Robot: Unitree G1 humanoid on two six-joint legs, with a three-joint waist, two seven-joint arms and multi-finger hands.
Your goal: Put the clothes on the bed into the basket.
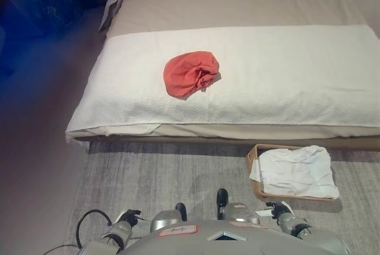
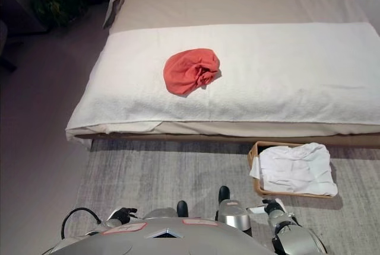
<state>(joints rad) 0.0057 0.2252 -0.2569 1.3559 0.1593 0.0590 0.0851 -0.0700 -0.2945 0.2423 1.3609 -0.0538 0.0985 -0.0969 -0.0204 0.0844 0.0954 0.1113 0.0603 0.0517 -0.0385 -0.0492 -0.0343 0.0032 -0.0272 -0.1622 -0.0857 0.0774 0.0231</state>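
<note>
Reach is the risk: the red garment (image 1: 191, 73) lies mid-bed, well apart from both hands, and a shallow grab could drop it short of the basket (image 1: 254, 155), already holding white cloth (image 1: 297, 171). Left hand (image 2: 122, 214) and right hand (image 2: 271, 207) sit low; their fingers are apart.

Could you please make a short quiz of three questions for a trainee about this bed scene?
1. True or false: the red garment lies on the white blanket of the bed.
2. What already fills the basket on the rug?
A. a white garment
B. a red garment
C. nothing
3. Fill in: the basket stands on the rug at the robot's ____ side.

Key:
1. true
2. A: a white garment lies in it and hangs over its rim.
3. right

Neither robot hand is near the bed; only the left robot hand and the right robot hand show low at the view's bottom edge.
</note>
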